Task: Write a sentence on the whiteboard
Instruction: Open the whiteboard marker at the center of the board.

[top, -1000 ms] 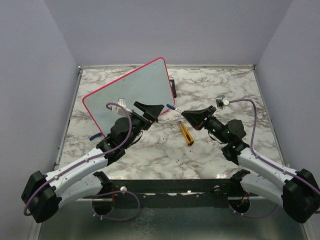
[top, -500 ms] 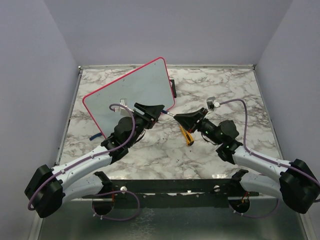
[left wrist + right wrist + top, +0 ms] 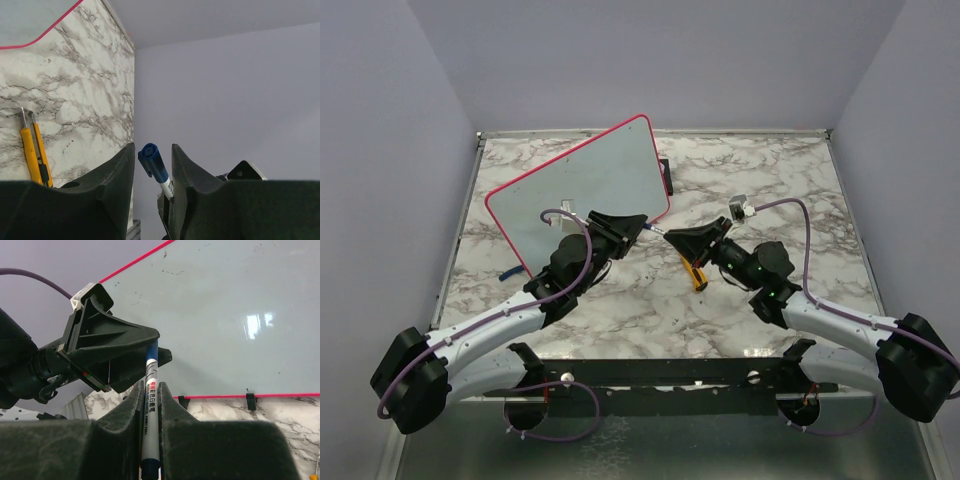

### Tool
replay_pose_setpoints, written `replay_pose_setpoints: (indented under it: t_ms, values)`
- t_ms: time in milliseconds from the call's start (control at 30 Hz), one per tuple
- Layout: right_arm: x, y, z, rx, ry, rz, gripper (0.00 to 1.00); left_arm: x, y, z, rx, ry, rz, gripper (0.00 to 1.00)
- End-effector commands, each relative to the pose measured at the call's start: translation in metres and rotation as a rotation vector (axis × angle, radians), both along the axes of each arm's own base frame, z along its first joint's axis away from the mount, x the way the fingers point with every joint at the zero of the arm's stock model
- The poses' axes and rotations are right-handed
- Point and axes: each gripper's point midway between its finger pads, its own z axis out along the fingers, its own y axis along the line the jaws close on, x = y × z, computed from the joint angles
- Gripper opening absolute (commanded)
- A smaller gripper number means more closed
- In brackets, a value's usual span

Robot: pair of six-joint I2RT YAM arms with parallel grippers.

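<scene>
The whiteboard (image 3: 580,190), pale with a red frame, stands tilted at the back left; it also fills the right wrist view (image 3: 240,315) and shows a corner in the left wrist view (image 3: 30,20). No sentence shows on it. My right gripper (image 3: 667,234) (image 3: 151,385) is shut on a white marker (image 3: 151,390) with a blue cap. The two grippers meet tip to tip in front of the board. The left gripper (image 3: 642,226) (image 3: 152,146) stands around the blue cap (image 3: 152,162), with a thin gap still showing beside the cap.
A yellow utility knife (image 3: 694,268) (image 3: 32,155) lies on the marble table just below the right gripper. A small black object (image 3: 666,178) sits behind the board's right edge. A blue bit (image 3: 508,271) lies by the board's lower left. Grey walls enclose the table.
My right gripper has carried the marker leftward until its cap entered the left gripper. The left jaws have narrowed from wide open to close around the cap.
</scene>
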Motion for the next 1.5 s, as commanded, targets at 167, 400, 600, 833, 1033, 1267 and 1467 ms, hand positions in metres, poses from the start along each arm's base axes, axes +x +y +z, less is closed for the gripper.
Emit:
replay_pose_setpoints:
  t_ms: [167, 400, 600, 833, 1033, 1267, 1467]
  values:
    - [0.004, 0.003, 0.018, 0.023, -0.051, -0.026, 0.01, 0.005, 0.009, 0.002, -0.051, 0.007, 0.052, 0.24]
    - [0.005, 0.004, 0.015, 0.015, -0.046, -0.040, 0.01, 0.006, 0.016, 0.001, -0.066, 0.014, 0.083, 0.09]
    - [0.004, 0.000, 0.016, 0.018, -0.051, -0.058, 0.01, 0.007, 0.030, 0.003, -0.077, 0.015, 0.148, 0.00]
    - [0.002, -0.002, 0.014, 0.016, -0.055, -0.060, 0.01, 0.007, 0.050, 0.005, -0.149, 0.029, 0.228, 0.00]
    - [-0.001, 0.001, 0.011, 0.013, -0.050, -0.044, 0.01, 0.007, 0.061, 0.005, -0.170, 0.033, 0.274, 0.00]
    - [-0.004, 0.002, 0.005, 0.000, -0.037, -0.037, 0.01, 0.009, 0.069, 0.008, -0.162, 0.026, 0.304, 0.00]
    - [-0.010, 0.000, -0.001, -0.009, -0.023, -0.027, 0.01, 0.011, 0.075, 0.011, -0.151, 0.021, 0.329, 0.00]
